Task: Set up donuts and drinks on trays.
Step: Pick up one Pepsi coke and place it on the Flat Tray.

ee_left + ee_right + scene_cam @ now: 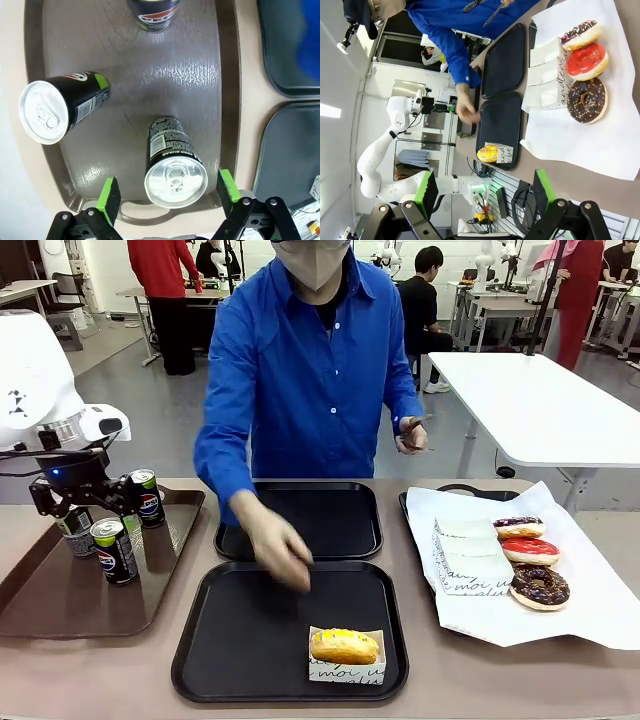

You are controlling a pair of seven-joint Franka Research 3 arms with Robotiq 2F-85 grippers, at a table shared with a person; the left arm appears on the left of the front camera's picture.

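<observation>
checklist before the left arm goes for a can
1. Left pincer open: ok.
2. Can lined up between its pads: ok, roughly centred.
3. Can upright on the brown tray: ok.
4. Other cans apart from it: ok.
5. Near tray free of the person's hand: not ok, hand hovers over it.
6. Pincer height above can: pads roughly level with its top.
</observation>
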